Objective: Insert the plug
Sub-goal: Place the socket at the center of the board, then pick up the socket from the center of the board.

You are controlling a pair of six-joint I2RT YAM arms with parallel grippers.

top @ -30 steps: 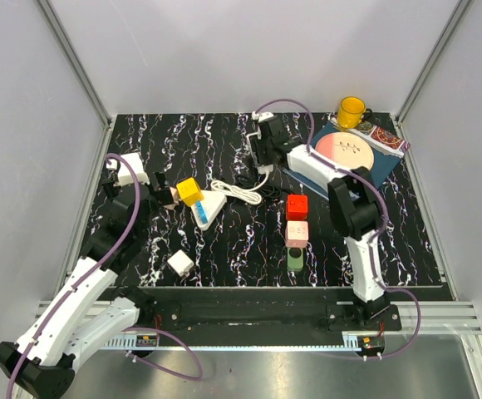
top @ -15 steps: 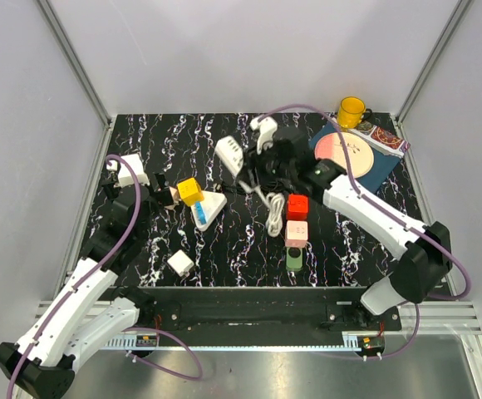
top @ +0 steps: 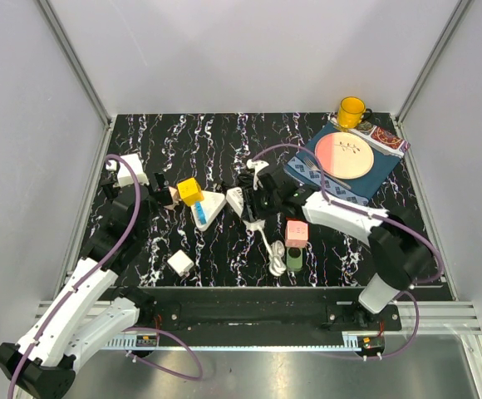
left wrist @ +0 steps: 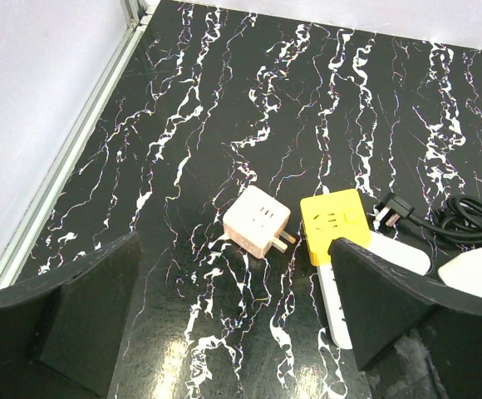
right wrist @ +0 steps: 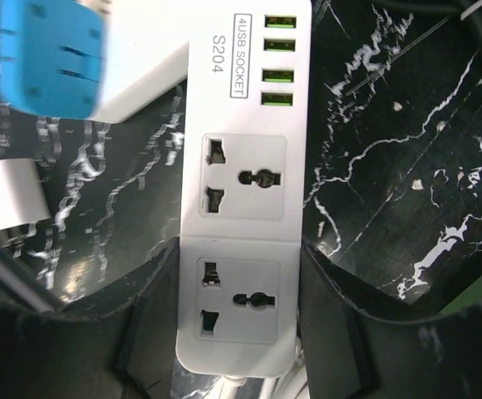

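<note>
My right gripper [top: 245, 202] [right wrist: 241, 270] is shut on the cable end of a white power strip [top: 235, 199] [right wrist: 243, 166], whose two sockets and USB ports face the camera. The strip's white cable [top: 272, 249] trails toward the front. A black plug [left wrist: 388, 208] on a black cable lies right of a yellow cube adapter [left wrist: 332, 224] [top: 189, 191]. A pinkish cube adapter [left wrist: 258, 221] with bare prongs lies on the table just ahead of my left gripper [left wrist: 234, 274] [top: 152, 189]. That gripper is open, with nothing between its fingers.
A white triangular socket with a blue plug [top: 208, 208] [right wrist: 50, 58] lies next to the strip's tip. A white cube [top: 180, 263] sits front left. Pink [top: 297, 232] and green [top: 295, 259] blocks stand front centre. A plate [top: 343, 155] on a blue mat and a yellow mug [top: 351, 110] are back right.
My right arm swung from the back of the table forward and left, carrying the power strip and dragging its white cable to the front. The left arm stayed still.
</note>
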